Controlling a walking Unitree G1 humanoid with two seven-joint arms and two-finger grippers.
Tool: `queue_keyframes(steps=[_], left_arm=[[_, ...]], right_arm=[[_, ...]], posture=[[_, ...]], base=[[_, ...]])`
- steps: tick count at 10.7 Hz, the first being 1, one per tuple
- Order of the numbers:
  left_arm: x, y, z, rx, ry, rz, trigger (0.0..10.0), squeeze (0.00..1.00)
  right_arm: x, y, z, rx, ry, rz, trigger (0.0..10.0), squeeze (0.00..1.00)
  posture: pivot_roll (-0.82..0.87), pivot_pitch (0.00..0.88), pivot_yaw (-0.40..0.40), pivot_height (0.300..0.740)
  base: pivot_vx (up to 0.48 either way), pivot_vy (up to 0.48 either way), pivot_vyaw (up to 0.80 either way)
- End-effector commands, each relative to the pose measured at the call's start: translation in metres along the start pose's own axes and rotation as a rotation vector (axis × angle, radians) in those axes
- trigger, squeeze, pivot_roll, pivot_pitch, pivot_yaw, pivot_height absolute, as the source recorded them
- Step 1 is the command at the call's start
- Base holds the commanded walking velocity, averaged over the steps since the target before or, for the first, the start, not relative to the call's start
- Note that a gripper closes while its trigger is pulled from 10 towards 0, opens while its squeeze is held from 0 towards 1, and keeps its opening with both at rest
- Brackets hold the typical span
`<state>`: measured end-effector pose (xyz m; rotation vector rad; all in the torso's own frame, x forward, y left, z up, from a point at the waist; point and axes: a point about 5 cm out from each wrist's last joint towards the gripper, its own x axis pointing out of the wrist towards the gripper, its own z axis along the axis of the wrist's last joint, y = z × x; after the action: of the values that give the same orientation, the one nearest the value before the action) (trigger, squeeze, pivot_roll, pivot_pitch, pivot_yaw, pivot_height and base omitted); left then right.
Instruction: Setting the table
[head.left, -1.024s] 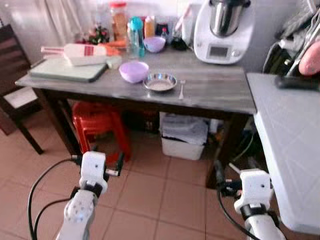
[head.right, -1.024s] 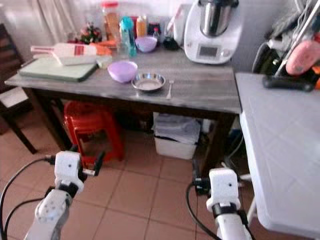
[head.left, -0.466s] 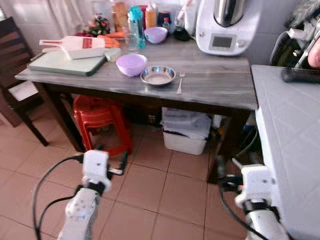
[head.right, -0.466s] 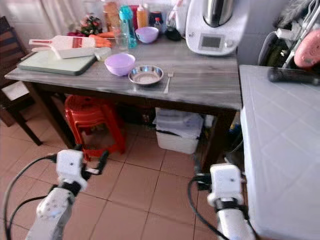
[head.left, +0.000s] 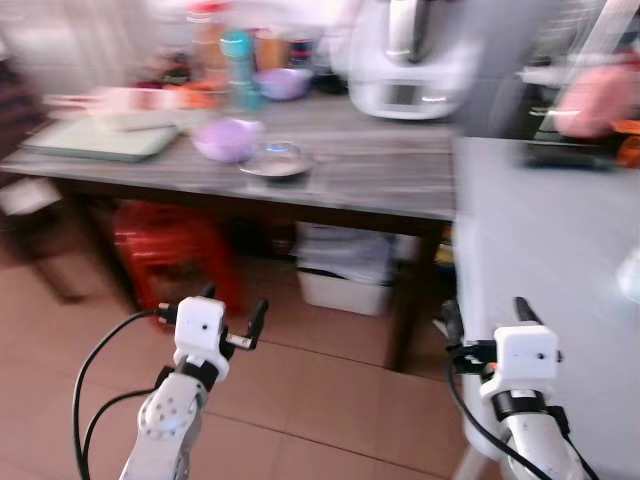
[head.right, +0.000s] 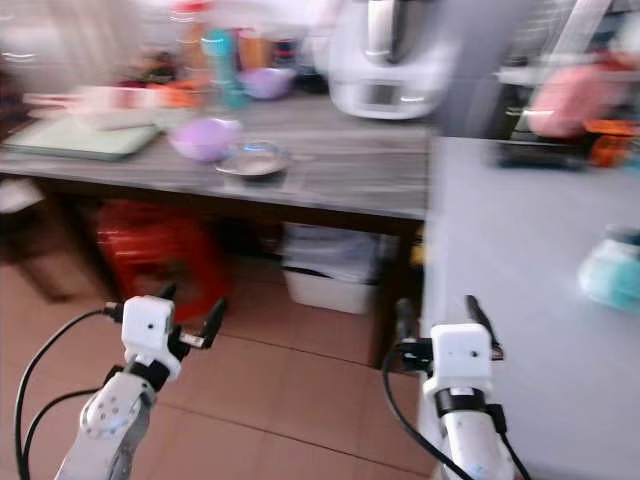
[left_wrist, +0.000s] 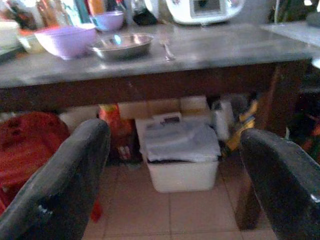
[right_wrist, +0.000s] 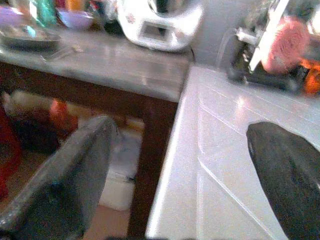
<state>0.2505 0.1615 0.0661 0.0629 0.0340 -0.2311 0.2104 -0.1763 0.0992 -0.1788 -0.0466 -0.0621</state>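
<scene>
Grey wood-grain table (head.left: 380, 170) is standing over terracotta floor tiles, carrying a lilac plastic bowl (head.left: 227, 139) just beside a shallow round steel dish (head.left: 275, 160). Left gripper (head.left: 232, 318) and right gripper (head.left: 482, 322) are hanging low, fingers spread apart and empty. Left wrist view is sharper, showing what is probably a fork (left_wrist: 167, 47) beside the dish.

Left gripper (head.left: 232, 316): held low at near left, fingers spread apart, empty.
Right gripper (head.left: 483, 322): held low at near right, fingers spread apart, empty.
</scene>
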Motion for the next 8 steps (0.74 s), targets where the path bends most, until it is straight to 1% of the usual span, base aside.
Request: queue_keyframes(steps=[1,3,5,7,8], left_arm=[[0.0005,0.0029,0.0031,0.001,-0.006,-0.005,10.0,0.00],[-0.0004,0.0046,0.0052,-0.003,-0.007,-0.015,10.0,0.00],[-0.0018,0.0021,0.0064,-0.009,-0.007,-0.035,10.0,0.00],[-0.0032,0.0008,0.0057,-0.015,0.000,-0.051,10.0,0.00],[-0.0033,0.0000,0.0060,-0.016,0.003,-0.056,10.0,0.00]], right_arm=[[0.0015,0.0026,0.0072,0.012,-0.035,0.006,10.0,0.00],[0.0037,0.0054,0.0090,0.009,-0.047,0.014,10.0,0.00],[0.0056,0.0030,0.0101,0.007,-0.053,0.001,10.0,0.00],[0.0033,0.0044,0.0083,0.007,-0.043,0.007,10.0,0.00],[0.0027,0.0044,0.0076,0.006,-0.042,0.009,10.0,0.00]], posture=[[-0.01,0.000,0.056,0.740],[0.00,0.000,0.058,0.740],[-0.01,0.000,0.062,0.740],[-0.01,0.000,0.063,0.740],[-0.01,0.000,0.061,0.740]], base=[[0.000,-0.330,0.00],[0.000,-0.330,0.00],[0.000,-0.330,0.00],[0.000,-0.332,-0.80],[0.000,-0.330,-0.51]])
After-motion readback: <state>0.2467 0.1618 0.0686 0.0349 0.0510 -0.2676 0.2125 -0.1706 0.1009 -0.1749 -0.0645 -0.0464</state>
